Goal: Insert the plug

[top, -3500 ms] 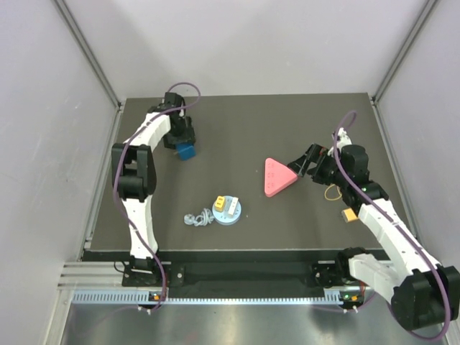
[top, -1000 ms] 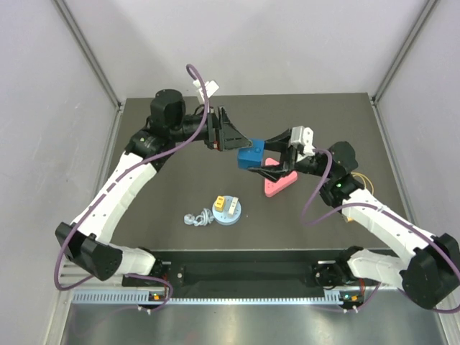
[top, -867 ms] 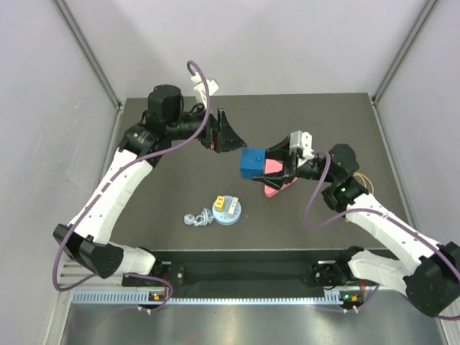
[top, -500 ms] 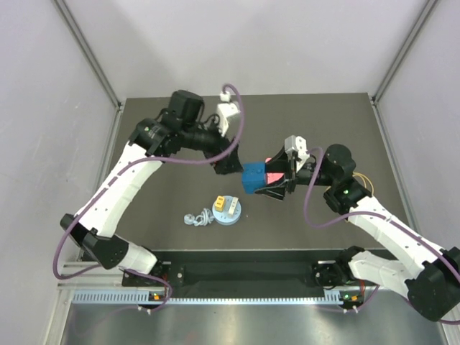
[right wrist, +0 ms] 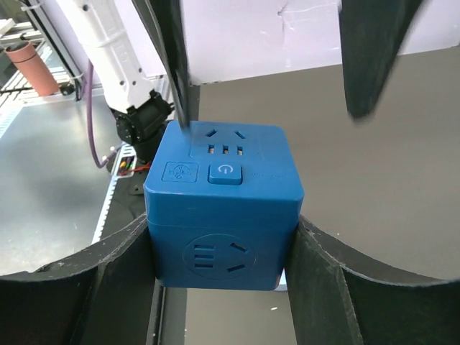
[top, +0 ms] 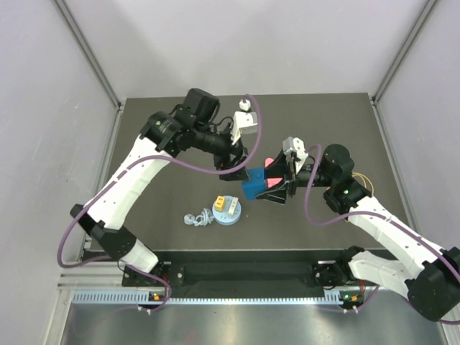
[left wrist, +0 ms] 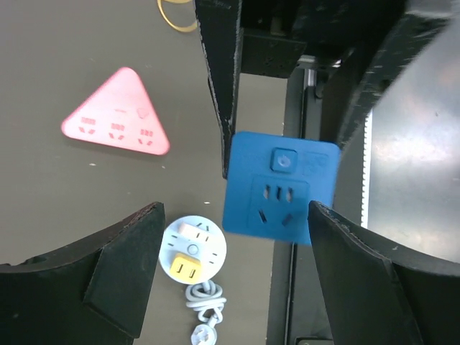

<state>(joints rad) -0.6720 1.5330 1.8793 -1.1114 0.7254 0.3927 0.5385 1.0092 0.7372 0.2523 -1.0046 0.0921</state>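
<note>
My right claw [right wrist: 223, 241] clamps the blue cube [top: 252, 185]; my left claw [top: 241, 164], jaws apart, hangs nearer the plug [top: 195, 219] at seven o'clock.

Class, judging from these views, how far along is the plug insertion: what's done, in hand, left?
Done: the blue cube-shaped power socket is off the dark table, gripped by the right hand. In hand: the left hand hovers open above it, empty. Left: the cube's visible sockets are empty; the coiled grey cable lies on the table beside the round pale-blue adapter, so a plug must be picked up and pushed in.
</note>
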